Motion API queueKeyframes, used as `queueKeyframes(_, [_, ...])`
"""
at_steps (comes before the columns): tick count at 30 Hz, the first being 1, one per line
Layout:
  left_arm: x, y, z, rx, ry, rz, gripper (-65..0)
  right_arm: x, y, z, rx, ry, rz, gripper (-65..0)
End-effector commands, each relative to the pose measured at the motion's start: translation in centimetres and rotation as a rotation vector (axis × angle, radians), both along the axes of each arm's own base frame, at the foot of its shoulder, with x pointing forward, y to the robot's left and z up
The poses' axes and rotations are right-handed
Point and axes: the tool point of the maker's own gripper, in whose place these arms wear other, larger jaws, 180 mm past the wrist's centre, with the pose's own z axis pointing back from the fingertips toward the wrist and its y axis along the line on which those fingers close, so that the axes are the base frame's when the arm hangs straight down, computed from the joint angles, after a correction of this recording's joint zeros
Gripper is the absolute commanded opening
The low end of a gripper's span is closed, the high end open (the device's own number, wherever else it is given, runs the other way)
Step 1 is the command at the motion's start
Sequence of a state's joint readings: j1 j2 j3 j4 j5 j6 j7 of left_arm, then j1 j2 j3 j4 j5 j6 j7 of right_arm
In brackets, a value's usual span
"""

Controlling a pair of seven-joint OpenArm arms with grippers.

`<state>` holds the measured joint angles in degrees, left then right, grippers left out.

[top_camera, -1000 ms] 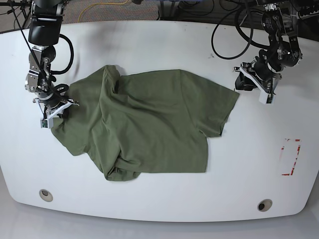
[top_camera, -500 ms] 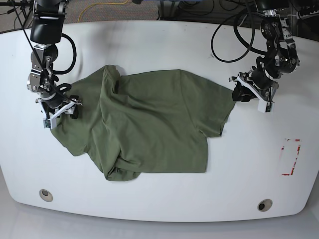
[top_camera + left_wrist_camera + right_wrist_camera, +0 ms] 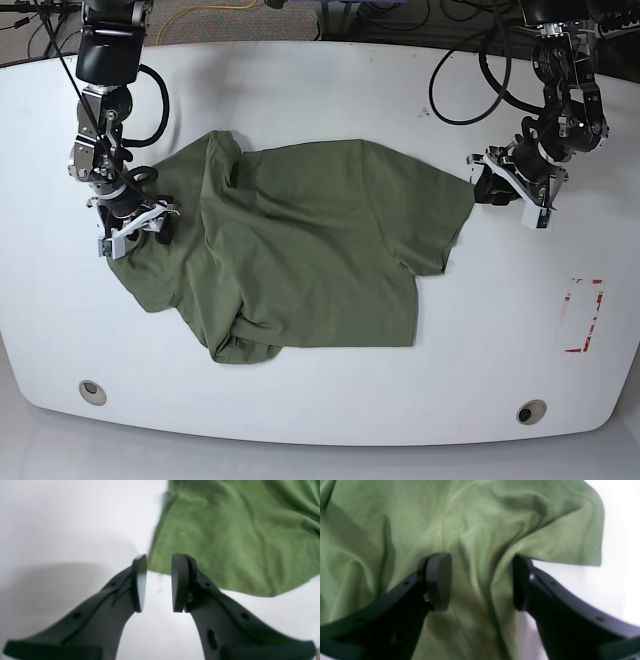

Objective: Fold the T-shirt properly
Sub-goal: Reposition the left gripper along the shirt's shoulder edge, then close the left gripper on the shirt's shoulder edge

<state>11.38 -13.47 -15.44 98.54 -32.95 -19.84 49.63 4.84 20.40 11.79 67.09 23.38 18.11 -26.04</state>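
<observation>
White surface (image 3: pixel 320 90) | rumpled T-shirt (image 3: pixel 300 250) lies spread | left pincer (image 3: pixel 156 582) slightly apart at sleeve corner | right pincer (image 3: pixel 481 581) spread wide over cloth

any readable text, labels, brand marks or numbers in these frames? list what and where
None readable.
T-shirt: plain, no print or visible tag.
Red-and-white marking on the table: outline only, no letters legible.
Left gripper and right gripper: plain black fingers, no markings.
</observation>
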Motion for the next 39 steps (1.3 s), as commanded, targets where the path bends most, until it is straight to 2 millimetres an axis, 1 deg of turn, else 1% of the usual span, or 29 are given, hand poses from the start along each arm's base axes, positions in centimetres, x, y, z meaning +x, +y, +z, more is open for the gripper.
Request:
queueKeyframes(1, [0.9, 0.4, 1.4, 0.005, -0.053, 0.000, -49.0, -0.4, -0.6, -0.3, -0.020, 0.043, 0.002, -30.0])
queueKeyframes(9, [1.1, 0.1, 2.5, 0.015, -0.087, -0.013, -49.0, -0.4, -0.7, -0.3, -0.027, 0.041, 0.001, -30.8])
queueKeyframes(11, [1.1, 0.0, 2.6, 0.015, -0.089, -0.013, -49.0, -0.4, -0.7, -0.3, -0.027, 0.041, 0.001, -35.4])
queueKeyframes(13, [1.2, 0.0, 2.7, 0.016, -0.092, -0.014, -49.0, -0.3, -0.7, -0.2, -0.027, 0.039, 0.001, -43.9])
queueKeyframes(14, [1.3, 0.0, 2.7, 0.016, -0.094, -0.014, -49.0, -0.3, -0.7, -0.2, -0.027, 0.039, 0.000, -49.6])
queueKeyframes(17, [1.3, 0.0, 2.7, 0.016, -0.094, -0.014, -49.0, -0.2, -0.7, -0.2, -0.027, 0.037, 0.000, -63.6])
queueKeyframes(18, [1.3, 0.0, 2.7, 0.016, -0.094, -0.014, -48.9, -0.2, -0.7, -0.1, -0.027, 0.036, 0.000, -65.0])
queueKeyframes(20, [1.3, 0.0, 2.8, 0.017, -0.095, -0.014, -47.9, -0.2, -1.1, 0.0, -0.026, 0.031, -0.012, -65.0])
queueKeyframes(21, [1.4, 0.0, 2.8, 0.017, -0.097, -0.014, -46.4, -0.2, -1.2, 0.1, -0.026, 0.030, -0.016, -64.2])
queueKeyframes(23, [1.6, 0.1, 3.0, 0.017, -0.102, -0.014, -41.4, -0.2, -1.4, 0.1, -0.025, 0.028, -0.022, -65.0])
queueKeyframes(24, [1.7, 0.1, 2.9, 0.018, -0.097, -0.014, -37.1, -0.2, -1.4, 0.2, -0.025, 0.027, -0.023, -65.0])
queueKeyframes(25, [1.7, 0.1, 2.9, 0.020, -0.091, -0.015, -34.4, -0.2, -1.5, 0.2, -0.025, 0.027, -0.025, -65.0])
queueKeyframes(26, [1.6, 0.2, 2.8, 0.023, -0.080, -0.017, -29.0, -0.2, -1.5, 0.2, -0.025, 0.027, -0.025, -65.0])
queueKeyframes(27, [1.6, 0.2, 2.6, 0.024, -0.071, -0.018, -25.6, -0.2, -1.5, 0.2, -0.025, 0.027, -0.025, -65.0])
queueKeyframes(28, [1.6, 0.2, 2.5, 0.024, -0.064, -0.018, -22.2, -0.2, -1.5, 0.2, -0.025, 0.027, -0.025, -65.0])
queueKeyframes(30, [1.7, 0.3, 2.3, 0.023, -0.055, -0.016, -17.8, -0.2, -1.5, 0.2, -0.025, 0.027, -0.025, -65.0])
queueKeyframes(32, [1.8, 0.5, 1.9, 0.018, -0.045, -0.010, -16.5, -0.2, -1.5, 0.2, -0.024, 0.026, -0.025, -65.0])
queueKeyframes(35, [2.1, 0.7, 1.4, 0.009, -0.031, 0.000, -16.5, -0.2, -1.5, 0.2, -0.024, 0.026, -0.025, -65.0])
queueKeyframes(39, [2.5, 1.2, 0.1, -0.009, 0.005, 0.018, -16.5, -0.2, -1.4, 0.1, -0.018, 0.026, -0.026, -65.0])
